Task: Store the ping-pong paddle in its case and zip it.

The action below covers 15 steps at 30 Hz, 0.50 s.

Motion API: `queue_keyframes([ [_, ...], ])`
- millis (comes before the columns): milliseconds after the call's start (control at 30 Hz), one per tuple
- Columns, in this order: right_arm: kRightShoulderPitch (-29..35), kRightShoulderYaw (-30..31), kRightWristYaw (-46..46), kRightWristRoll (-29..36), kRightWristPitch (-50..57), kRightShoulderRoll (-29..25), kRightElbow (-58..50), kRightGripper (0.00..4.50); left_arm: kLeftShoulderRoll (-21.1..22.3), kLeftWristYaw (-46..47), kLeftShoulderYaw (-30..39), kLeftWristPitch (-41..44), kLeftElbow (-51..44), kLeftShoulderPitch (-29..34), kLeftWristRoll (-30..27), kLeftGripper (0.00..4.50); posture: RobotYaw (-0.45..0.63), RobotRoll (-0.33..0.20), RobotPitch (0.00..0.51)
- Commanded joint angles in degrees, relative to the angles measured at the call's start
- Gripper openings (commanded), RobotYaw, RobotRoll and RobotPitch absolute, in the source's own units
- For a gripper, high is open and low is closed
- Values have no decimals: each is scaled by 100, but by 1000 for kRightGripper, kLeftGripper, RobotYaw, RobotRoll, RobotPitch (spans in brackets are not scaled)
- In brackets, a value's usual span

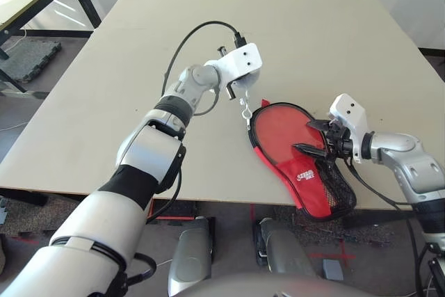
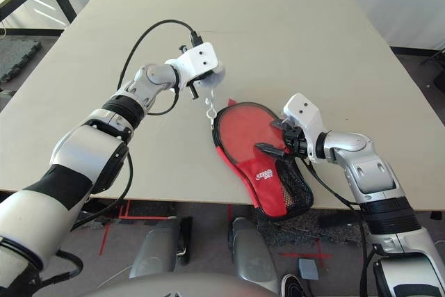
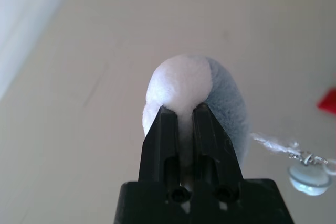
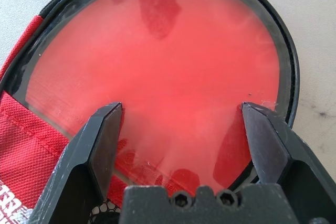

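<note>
Paddle (image 4: 157, 61): we count one, its round red face lying inside the single red case (image 1: 306, 179) near the table's (image 1: 292, 39) front edge, on the robot's right. We count one case, one white pom-pom (image 3: 181, 85), one small clear bead (image 3: 310, 178) on the cord, and two grippers.

We find the case flat on the table with its round end open, the black rim of the clear window showing around the red face. The narrow end, with black mesh pocket (image 1: 339, 189) and white logo (image 1: 306, 174), overhangs the table's front edge. We cannot see the paddle's handle; it is hidden in the case.

We note the right gripper (image 1: 313, 137) standing over the round end of the case, its two black fingers (image 4: 94, 145) spread wide. In the right wrist view the red face fills the gap between them, one finger over each side of the blade. We cannot tell whether the fingertips touch the blade or the case.

We note the left gripper (image 3: 181, 124) above the table, beyond the case's round end and to its left. Its fingers stand narrow and pinch the pom-pom, which bulges out past the tips. A thin cord with metal links (image 1: 245, 110) hangs from the pom-pom down to the case's rim. The paddle lies well apart from these fingers, joined to them only through cord and case.
</note>
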Motion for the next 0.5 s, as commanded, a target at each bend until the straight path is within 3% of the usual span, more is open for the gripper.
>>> queue_keyframes([
  [33,282,236,-32,-57,277,39,130,4500,-184,663,240,-214,65,-334,-18,54,-6,0,149],
  [300,353,223,-117,-9,372,82,-17,4500,-600,1768,492,-793,54,-686,18,54,-30,0,148],
  [500,414,215,-183,48,408,91,-95,4500,-964,1372,581,-985,64,-529,-106,54,-35,0,149],
])
